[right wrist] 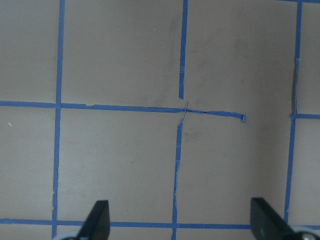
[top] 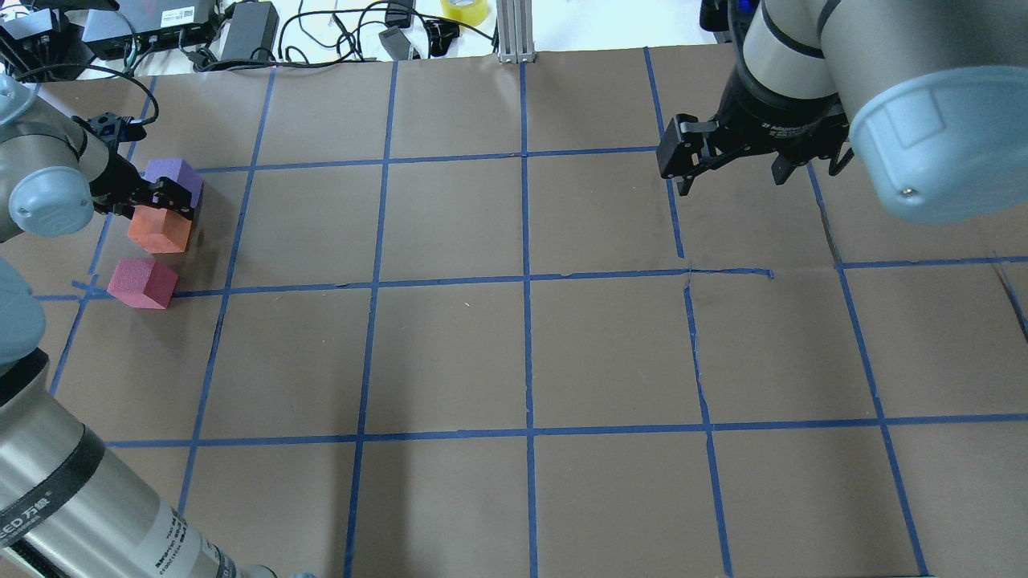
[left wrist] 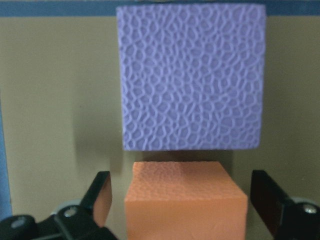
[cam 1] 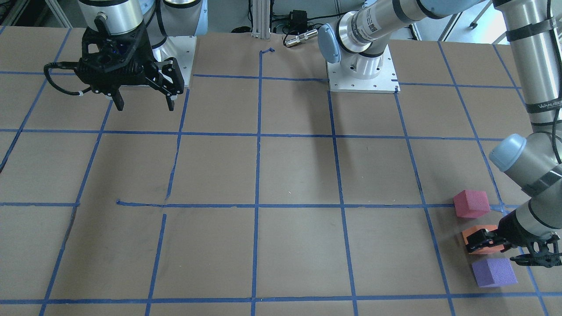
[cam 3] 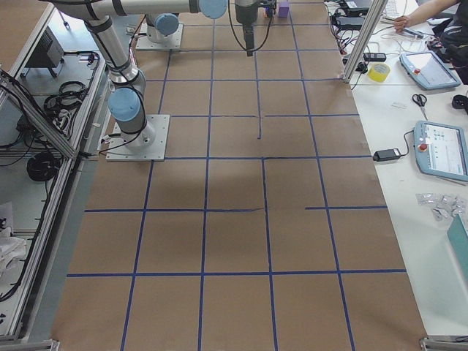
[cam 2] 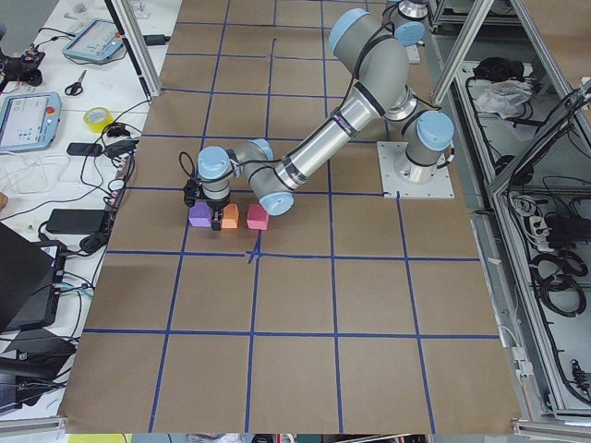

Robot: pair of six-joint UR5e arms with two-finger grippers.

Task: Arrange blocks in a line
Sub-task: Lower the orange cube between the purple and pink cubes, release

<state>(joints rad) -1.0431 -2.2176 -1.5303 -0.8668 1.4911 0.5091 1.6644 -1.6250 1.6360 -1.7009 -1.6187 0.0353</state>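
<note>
Three foam blocks sit in a close row at the table's far left. The purple block [top: 175, 177] [left wrist: 190, 80] is farthest, the orange block [top: 161, 233] [cam 1: 478, 231] is in the middle, and the pinkish-red block [top: 143, 282] [cam 1: 471, 203] is nearest. My left gripper [top: 165, 210] [left wrist: 182, 210] is low over the orange block. Its jaws are open and straddle the block, with a small gap on each side. My right gripper [top: 731, 181] [cam 1: 142, 103] hangs open and empty above the table's right half, far from the blocks.
Blue tape lines [top: 526, 281] grid the brown paper table. Cables, power bricks and a tape roll [top: 464, 10] lie beyond the far edge. The arm bases [cam 1: 361, 74] stand on white plates at the robot's side.
</note>
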